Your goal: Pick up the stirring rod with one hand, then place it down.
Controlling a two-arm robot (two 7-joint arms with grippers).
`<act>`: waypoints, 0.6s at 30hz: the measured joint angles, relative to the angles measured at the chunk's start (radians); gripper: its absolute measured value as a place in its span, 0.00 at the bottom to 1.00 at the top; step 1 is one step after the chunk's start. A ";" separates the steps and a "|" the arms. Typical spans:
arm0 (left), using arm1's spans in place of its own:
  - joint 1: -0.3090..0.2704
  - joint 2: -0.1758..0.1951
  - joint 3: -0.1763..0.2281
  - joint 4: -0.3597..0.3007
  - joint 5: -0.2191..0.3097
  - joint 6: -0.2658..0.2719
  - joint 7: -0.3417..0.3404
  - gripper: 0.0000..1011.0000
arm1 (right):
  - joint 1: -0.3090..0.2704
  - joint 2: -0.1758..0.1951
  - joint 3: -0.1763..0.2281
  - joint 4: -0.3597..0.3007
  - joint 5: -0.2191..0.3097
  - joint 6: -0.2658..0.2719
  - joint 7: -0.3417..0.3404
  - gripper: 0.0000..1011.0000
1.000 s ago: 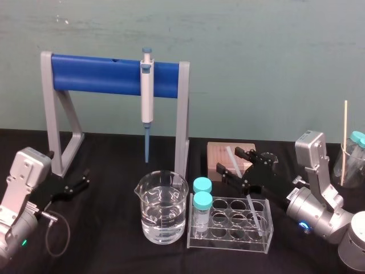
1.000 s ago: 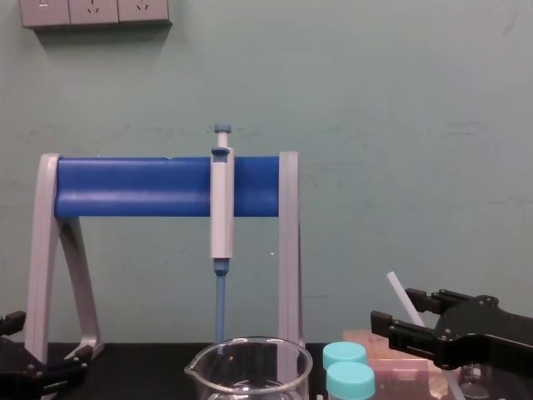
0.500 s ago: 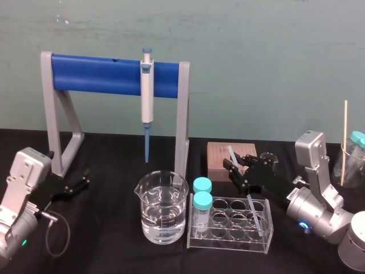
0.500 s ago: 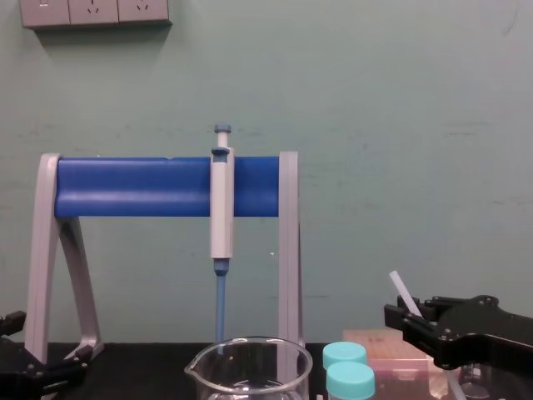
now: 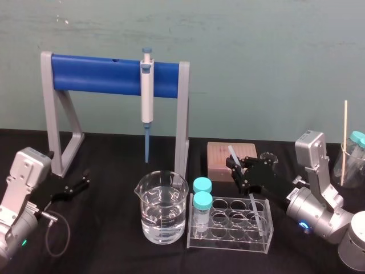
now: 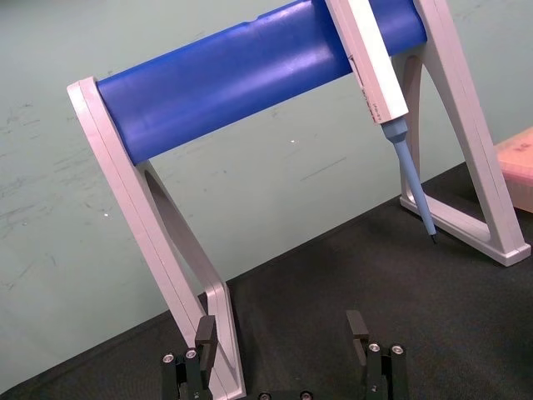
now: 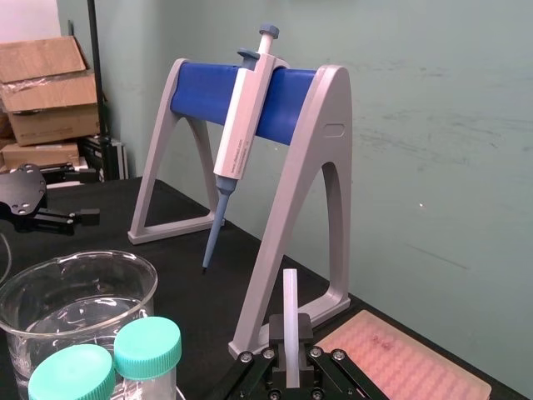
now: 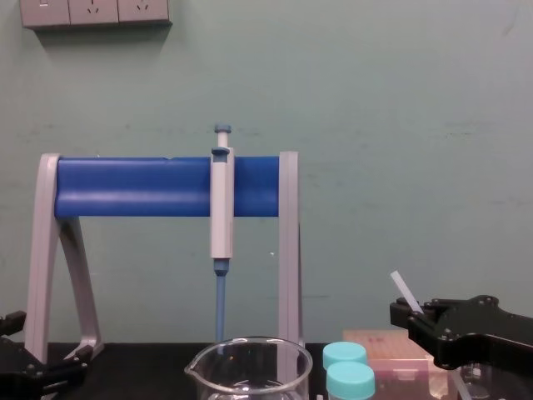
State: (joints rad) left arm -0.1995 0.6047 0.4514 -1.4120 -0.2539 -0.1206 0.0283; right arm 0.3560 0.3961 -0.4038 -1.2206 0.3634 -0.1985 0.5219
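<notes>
Left gripper: the left gripper (image 5: pixel 84 180) (image 6: pixel 281 330) hovers low at the near left of the black table (image 5: pixel 114 154), fingers spread apart, holding nothing.
Rack: a clear rack (image 5: pixel 230 227) sits near the front, right of centre. 2 tubes (image 5: pixel 202 210) with teal caps stand upright at its left end.
Beaker: a glass beaker (image 5: pixel 162 206), partly filled with clear liquid, stands just left of the rack.
Right gripper: the right gripper (image 5: pixel 239 173) (image 7: pixel 290 342) (image 8: pixel 414 318) is just behind the rack's right part, fingers closed around the stirring rod.
Rod: the stirring rod (image 5: pixel 252 206) (image 7: pixel 290 308) (image 8: pixel 403 290) is pinched partway along and tilted. Its upper end points far and left. Its lower part reaches down at the rack's right end; whether it sits in a hole cannot be told.
Box: a pinkish box (image 5: pixel 219 157) lies just behind the right gripper.
Stand: a grey stand (image 5: pixel 57 114) with a blue crossbar is at the far left and centre.
Pipette: 1 grey pipette (image 5: pixel 146 100) with a blue tip hangs upright from the bar, above and behind the beaker.
</notes>
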 joint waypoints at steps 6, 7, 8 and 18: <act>0.000 0.000 0.000 0.000 0.000 0.000 0.000 0.99 | 0.000 0.000 0.000 0.000 0.000 0.000 0.000 0.07; 0.000 0.000 0.000 0.000 0.000 0.000 0.000 0.99 | 0.000 0.000 0.000 0.000 0.000 0.000 0.000 0.07; 0.000 0.000 0.000 0.000 0.000 0.000 0.000 0.99 | 0.000 0.000 0.000 0.000 0.000 0.000 0.000 0.07; 0.000 0.000 0.000 0.000 0.000 0.000 0.000 0.99 | -0.017 -0.020 0.037 -0.011 0.020 -0.037 0.011 0.07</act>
State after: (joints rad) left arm -0.1996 0.6047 0.4514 -1.4120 -0.2539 -0.1205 0.0283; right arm 0.3392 0.3766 -0.3671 -1.2318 0.3837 -0.2360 0.5328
